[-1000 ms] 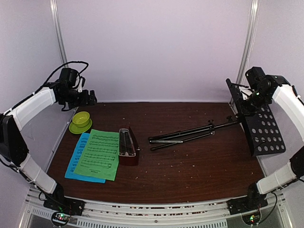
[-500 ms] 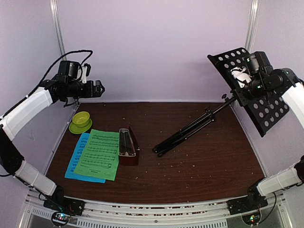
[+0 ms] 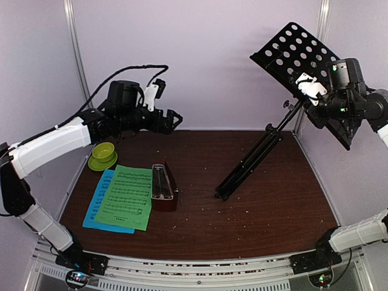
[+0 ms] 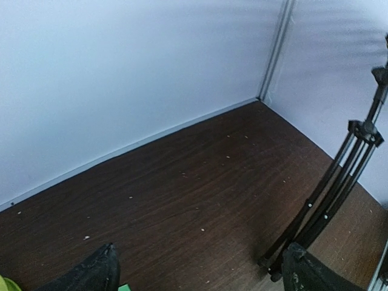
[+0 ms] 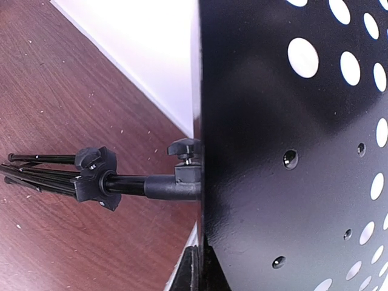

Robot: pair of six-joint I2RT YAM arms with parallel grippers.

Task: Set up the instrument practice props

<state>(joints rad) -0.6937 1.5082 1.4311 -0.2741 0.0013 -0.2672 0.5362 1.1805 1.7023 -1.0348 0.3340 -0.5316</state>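
Note:
The black music stand is lifted and tilted, its hole-punched desk (image 3: 291, 51) high at the right and its folded legs (image 3: 248, 163) slanting down to the table. My right gripper (image 3: 312, 94) is shut on the desk's edge; in the right wrist view the desk (image 5: 291, 151) fills the right half of the frame with my right gripper (image 5: 203, 273) pinching its rim. My left gripper (image 3: 173, 120) hangs open in the air left of the middle, holding nothing. In the left wrist view that gripper (image 4: 200, 273) faces the stand's legs (image 4: 333, 194). The green sheet (image 3: 127, 197) overlaps the blue sheet (image 3: 95, 206). The metronome (image 3: 162, 185) stands beside them.
A small lime-green bowl (image 3: 103, 154) sits at the back left, behind the sheets. White walls close in the back and both sides. Crumbs are scattered over the brown tabletop (image 3: 273, 212).
My right arm has raised the stand from lying flat to steeply tilted, desk high. My left arm has swung right, from above the bowl towards the middle, still open.

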